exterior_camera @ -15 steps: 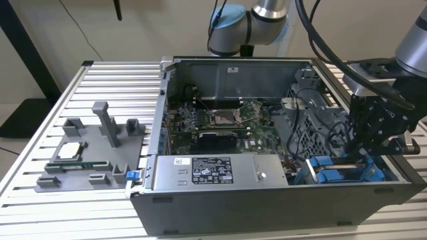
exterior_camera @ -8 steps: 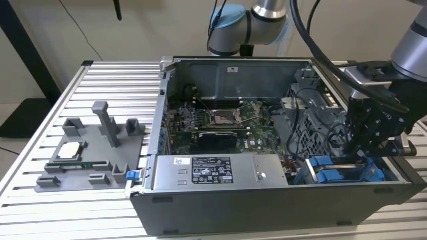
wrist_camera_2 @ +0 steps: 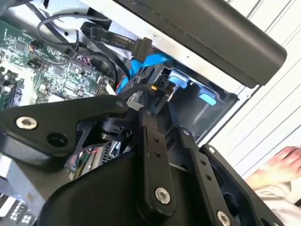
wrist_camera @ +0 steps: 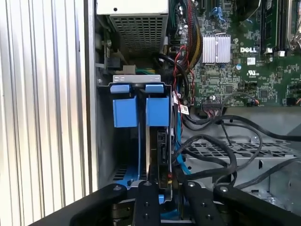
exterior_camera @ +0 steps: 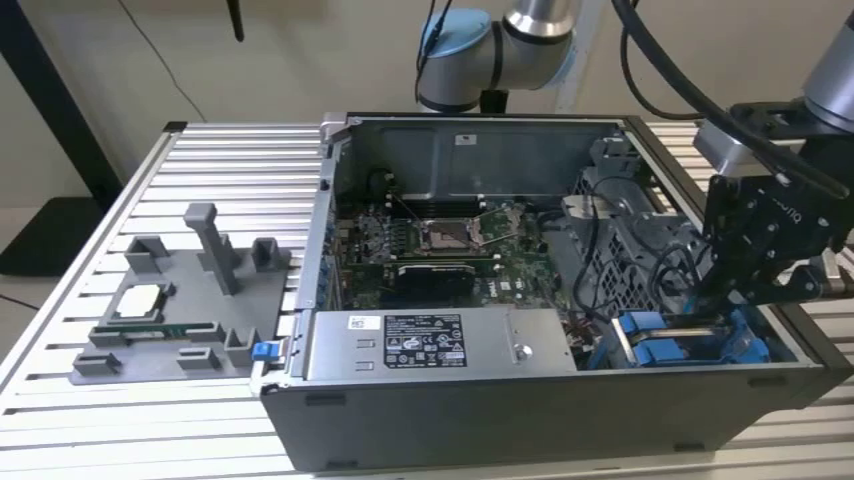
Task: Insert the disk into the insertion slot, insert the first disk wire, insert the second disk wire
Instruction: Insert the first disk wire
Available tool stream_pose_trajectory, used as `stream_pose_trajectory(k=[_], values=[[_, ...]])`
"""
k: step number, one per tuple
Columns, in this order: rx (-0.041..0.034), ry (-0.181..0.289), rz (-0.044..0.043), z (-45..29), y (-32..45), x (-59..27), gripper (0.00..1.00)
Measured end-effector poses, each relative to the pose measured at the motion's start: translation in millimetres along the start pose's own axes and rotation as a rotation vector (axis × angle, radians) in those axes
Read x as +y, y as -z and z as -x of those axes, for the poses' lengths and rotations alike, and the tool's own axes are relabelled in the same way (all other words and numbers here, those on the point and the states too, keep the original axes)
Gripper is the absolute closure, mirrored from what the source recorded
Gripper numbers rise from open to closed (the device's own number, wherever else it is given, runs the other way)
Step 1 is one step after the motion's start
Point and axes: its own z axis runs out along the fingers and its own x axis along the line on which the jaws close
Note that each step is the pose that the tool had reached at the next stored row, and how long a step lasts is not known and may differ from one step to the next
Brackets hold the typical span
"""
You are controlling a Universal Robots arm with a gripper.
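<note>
In the exterior view my black gripper (exterior_camera: 703, 298) reaches down into the open computer case at its near right corner, over the insertion slot (exterior_camera: 681, 342) with its blue plastic tabs. In the first wrist view the disk (wrist_camera: 162, 141) stands edge-on inside the slot behind the blue tabs (wrist_camera: 157, 110). My gripper (wrist_camera: 165, 182) is open at a black wire plug (wrist_camera: 168, 175) with red and yellow marks, against the disk's edge. The second wrist view has the fingers (wrist_camera_2: 149, 141) open at that plug (wrist_camera_2: 153, 89). A flat black connector (wrist_camera_2: 142, 46) on a second cable lies loose nearby, beside a blue cable (wrist_camera_2: 141, 63).
Tangled black cables (wrist_camera: 221, 141) cross the perforated cage beside the slot. The power supply (exterior_camera: 414, 345) and motherboard (exterior_camera: 441, 240) fill the case. A grey fixture (exterior_camera: 174, 310) sits on the slatted table at the exterior view's left. A person's hand (wrist_camera_2: 282, 160) rests outside the case.
</note>
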Motion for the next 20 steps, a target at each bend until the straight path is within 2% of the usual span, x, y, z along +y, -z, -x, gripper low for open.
stream_pose_trajectory(k=[9,20], values=[[0.0002,0.0,0.0,-0.1,10.5,0.1,0.0],[0.0001,0.0,0.0,-0.1,13.8,0.2,0.0]])
